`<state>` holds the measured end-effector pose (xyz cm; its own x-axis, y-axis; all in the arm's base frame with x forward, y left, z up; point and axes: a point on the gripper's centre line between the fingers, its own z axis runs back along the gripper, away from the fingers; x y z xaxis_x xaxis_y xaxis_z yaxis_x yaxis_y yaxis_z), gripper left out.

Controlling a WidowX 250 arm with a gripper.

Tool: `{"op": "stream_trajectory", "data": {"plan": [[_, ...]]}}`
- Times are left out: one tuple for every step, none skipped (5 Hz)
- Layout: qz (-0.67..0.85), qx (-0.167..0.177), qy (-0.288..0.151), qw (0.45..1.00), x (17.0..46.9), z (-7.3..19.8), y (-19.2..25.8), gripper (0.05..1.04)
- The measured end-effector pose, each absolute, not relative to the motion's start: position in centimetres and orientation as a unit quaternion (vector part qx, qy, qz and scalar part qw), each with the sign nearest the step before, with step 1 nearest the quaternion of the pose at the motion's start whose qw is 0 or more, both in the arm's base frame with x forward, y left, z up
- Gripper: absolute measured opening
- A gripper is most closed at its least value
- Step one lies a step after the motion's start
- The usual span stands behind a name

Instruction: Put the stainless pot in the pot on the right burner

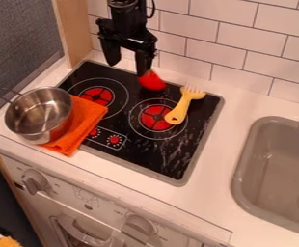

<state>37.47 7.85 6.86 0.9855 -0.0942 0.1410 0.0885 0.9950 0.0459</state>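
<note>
My gripper [128, 61] hangs over the back left of the black stove, its two fingers apart and open with nothing between them. The stainless pot [39, 113] stands upright at the left of the stove, partly on a folded orange cloth [84, 118], its thin handle pointing to the upper left. On the right burner [155, 118] lies the handle end of a yellow fork [181, 107], its tines toward the back.
A red object [152, 81] is at the stove's back edge, just under my right-hand finger; whether they touch I cannot tell. The left burner [97, 96] is partly covered by the orange cloth. Tiled wall behind, grey sink [242, 169] at right.
</note>
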Motion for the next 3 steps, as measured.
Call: {"op": "stream_trajectory", "data": {"plan": [[-0.044,0.015,-0.053,0.997,37.0,5.6,7.8,1.001],[-0.042,0.020,-0.025,0.999,34.5,4.3,8.1,1.001],[-0.020,0.041,-0.030,0.998,32.2,6.0,9.7,1.001]]}}
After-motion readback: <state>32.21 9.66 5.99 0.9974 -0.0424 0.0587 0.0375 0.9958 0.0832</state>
